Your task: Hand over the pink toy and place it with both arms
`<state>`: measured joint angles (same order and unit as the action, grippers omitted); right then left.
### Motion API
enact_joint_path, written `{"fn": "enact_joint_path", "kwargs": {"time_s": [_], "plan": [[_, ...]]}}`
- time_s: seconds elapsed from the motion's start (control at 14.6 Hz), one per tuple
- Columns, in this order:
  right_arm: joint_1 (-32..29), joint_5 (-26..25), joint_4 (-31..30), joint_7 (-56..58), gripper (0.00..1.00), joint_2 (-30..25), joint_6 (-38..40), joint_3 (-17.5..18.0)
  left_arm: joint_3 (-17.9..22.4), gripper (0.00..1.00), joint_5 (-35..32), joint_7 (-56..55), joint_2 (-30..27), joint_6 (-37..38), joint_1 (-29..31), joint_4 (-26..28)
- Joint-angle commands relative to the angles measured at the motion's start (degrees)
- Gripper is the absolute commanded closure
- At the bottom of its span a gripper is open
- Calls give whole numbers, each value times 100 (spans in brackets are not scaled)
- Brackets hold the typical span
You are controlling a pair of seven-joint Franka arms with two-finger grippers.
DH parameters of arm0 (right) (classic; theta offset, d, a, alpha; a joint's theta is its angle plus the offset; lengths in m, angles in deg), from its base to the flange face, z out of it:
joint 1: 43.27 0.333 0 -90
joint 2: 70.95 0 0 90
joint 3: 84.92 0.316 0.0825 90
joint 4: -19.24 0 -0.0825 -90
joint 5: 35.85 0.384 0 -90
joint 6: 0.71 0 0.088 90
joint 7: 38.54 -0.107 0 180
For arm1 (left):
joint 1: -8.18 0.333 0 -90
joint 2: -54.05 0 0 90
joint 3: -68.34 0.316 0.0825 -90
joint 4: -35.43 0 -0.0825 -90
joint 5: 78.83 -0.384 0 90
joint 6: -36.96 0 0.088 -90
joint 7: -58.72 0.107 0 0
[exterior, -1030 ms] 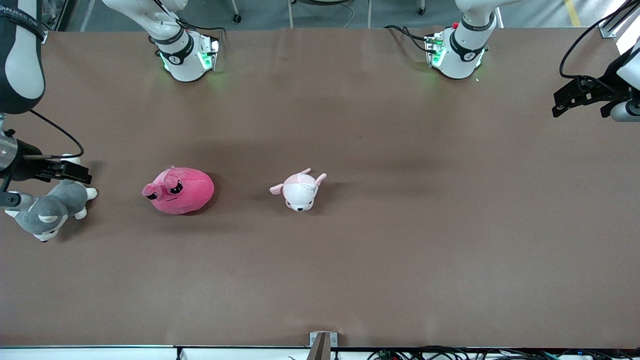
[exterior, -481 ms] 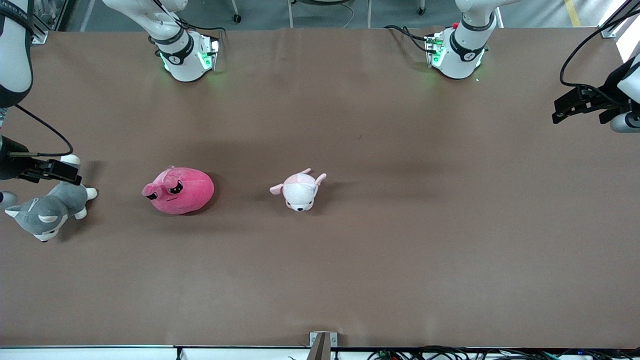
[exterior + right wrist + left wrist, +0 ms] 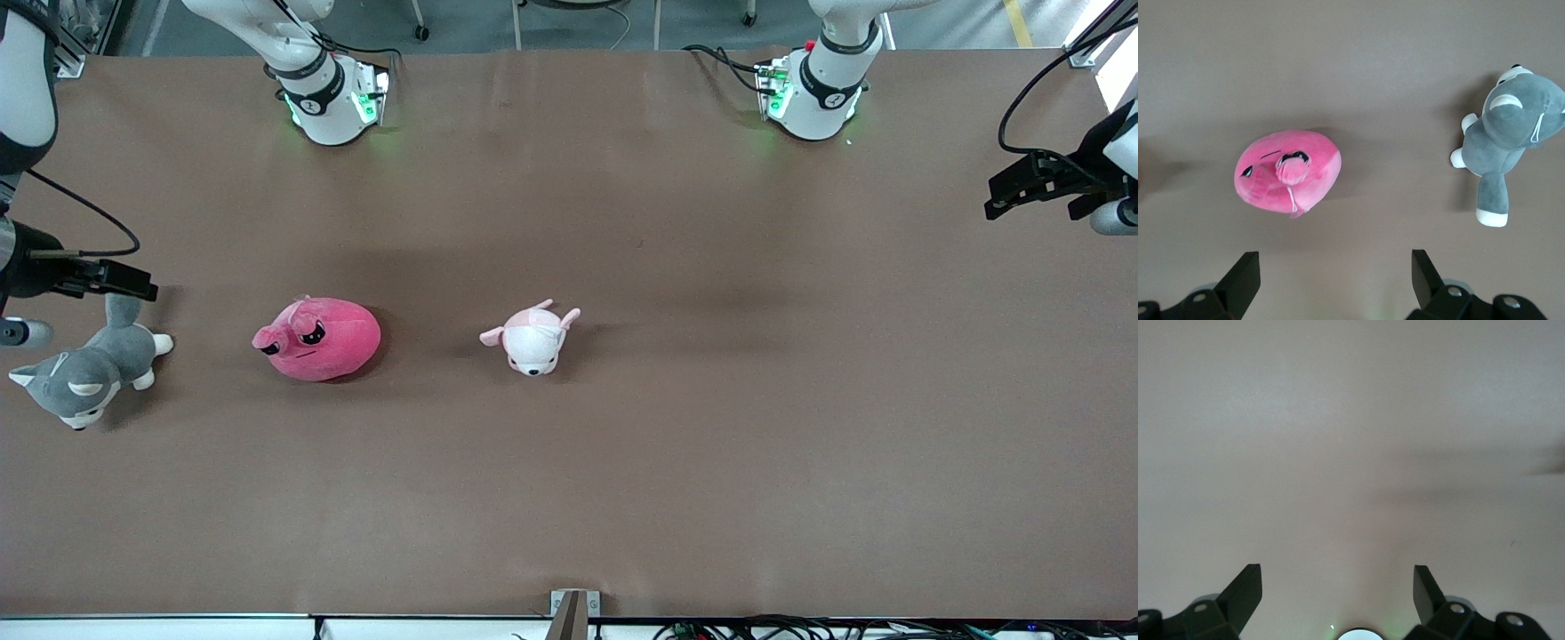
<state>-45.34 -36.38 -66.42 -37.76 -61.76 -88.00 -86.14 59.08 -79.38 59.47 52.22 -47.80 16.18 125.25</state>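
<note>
The pink toy (image 3: pixel 317 339) lies on the brown table (image 3: pixel 711 444), toward the right arm's end, untouched by either arm. The right gripper (image 3: pixel 124 283) hangs in the air above the tail of the grey plush dog (image 3: pixel 84 373), off to the side of the pink toy and well apart from it; its fingers (image 3: pixel 1241 277) are spread wide with nothing between them. The left gripper (image 3: pixel 1009 191) hovers over the table's edge at the left arm's end, fingers (image 3: pixel 1245 590) likewise parted and empty. Three plush toys lie on the table: one pink toy, one grey dog, and one small white and pale-pink animal (image 3: pixel 532 338) near the middle.
</note>
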Motion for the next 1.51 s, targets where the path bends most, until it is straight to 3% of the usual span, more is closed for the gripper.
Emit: {"fn": "enact_joint_path", "kwargs": {"time_s": [0.0,0.69,0.89,1.44], "plan": [[110,10,-663,-16,0,-724,-43,35,204,0,46,30,42,56,-202,-122],[92,10,-1340,-236,0,-1797,89,35,609,0,37,30,51,64,-642,-122],[92,10,-1322,-236,0,-1938,212,35,802,0,37,30,42,56,-834,-122],[101,308,-1314,-236,0,-2149,291,35,785,0,64,30,42,56,-817,-122]]}}
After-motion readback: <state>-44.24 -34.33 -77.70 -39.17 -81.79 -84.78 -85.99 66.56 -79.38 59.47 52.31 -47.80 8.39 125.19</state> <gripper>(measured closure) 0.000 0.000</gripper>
